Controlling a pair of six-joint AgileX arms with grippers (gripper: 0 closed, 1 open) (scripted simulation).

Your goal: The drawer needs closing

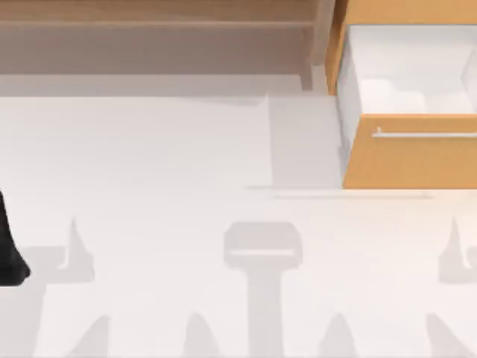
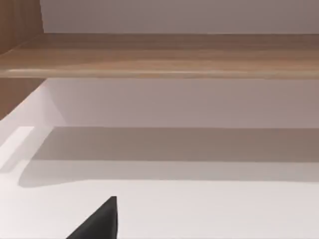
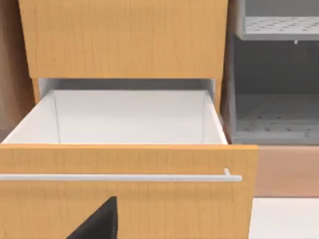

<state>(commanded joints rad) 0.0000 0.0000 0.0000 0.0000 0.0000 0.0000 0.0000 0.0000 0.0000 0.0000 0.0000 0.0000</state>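
Drawer (image 1: 408, 151) stands pulled out at the table's (image 1: 186, 186) far right, white inside (holding nothing visible), right gripper (image 3: 97, 222) just before its handle (image 3: 119, 177); left arm (image 1: 9, 250) parked left.

Brightness: you get even, bright light in all three views; only the grey compartment at the right is dim.
Tabletop (image 1: 164, 164): white and evenly lit, no glare spots.
Shadows in the top view: soft grey shapes lie across the near half of the tabletop, with pale, fuzzy edges.
Drawer (image 1: 406, 153): you see a faint grey shadow on the tabletop just to its left and along its front; its white inside is bright, almost washed out.
Shelf (image 2: 164, 55): in the left wrist view it throws a wide, soft shadow band onto the tabletop beneath it.
Sharpness: the top view looks slightly soft; the right wrist view is crisper, wood grain readable.
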